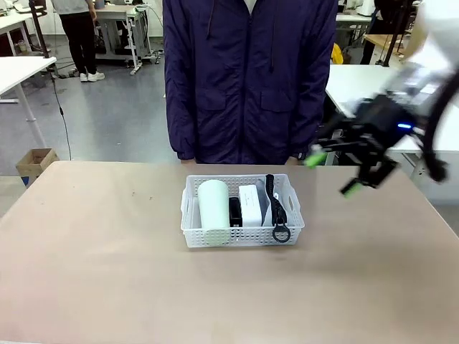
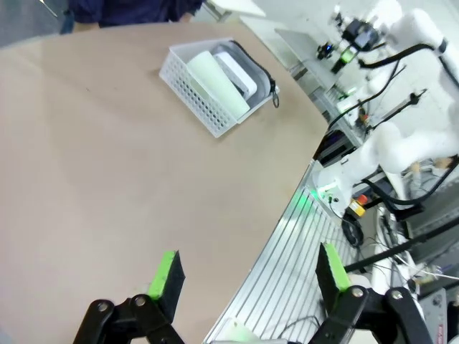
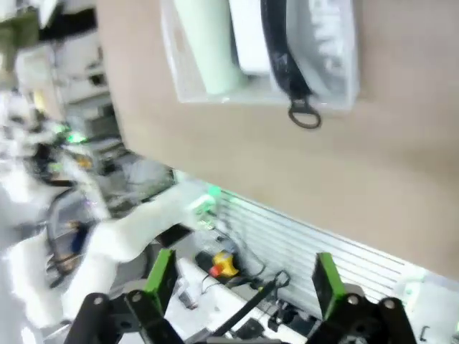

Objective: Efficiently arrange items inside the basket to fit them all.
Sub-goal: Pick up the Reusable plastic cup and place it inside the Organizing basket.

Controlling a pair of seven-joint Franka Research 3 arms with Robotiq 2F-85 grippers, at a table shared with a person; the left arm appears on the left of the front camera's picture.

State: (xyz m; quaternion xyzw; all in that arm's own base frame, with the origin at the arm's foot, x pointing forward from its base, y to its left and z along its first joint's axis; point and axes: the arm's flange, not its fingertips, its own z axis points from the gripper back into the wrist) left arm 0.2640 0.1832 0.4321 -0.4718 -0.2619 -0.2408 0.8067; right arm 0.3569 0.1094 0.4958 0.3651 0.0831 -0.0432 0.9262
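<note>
The white lattice basket [image 1: 237,235] sits mid-table in front of a person in a dark blue jacket. Inside it, side by side, lie the pale green cup [image 1: 213,204], the black stapler [image 1: 235,212], the small white box [image 1: 250,204] and the grey pouch [image 1: 265,204], whose black strap [image 1: 277,211] hangs over the front rim. My right gripper [image 1: 333,172] hovers open, blurred, above the table to the right of the basket; its wrist view shows the basket [image 3: 251,97], cup [image 3: 204,43] and strap [image 3: 283,57]. My left gripper [image 2: 249,272] is open and empty, far from the basket [image 2: 192,89].
Bare tan tabletop [image 1: 107,272] surrounds the basket on all sides. The person stands close to the far edge, hands down. Beneath my left gripper the table's edge meets a ribbed metal base [image 2: 301,251] with cables.
</note>
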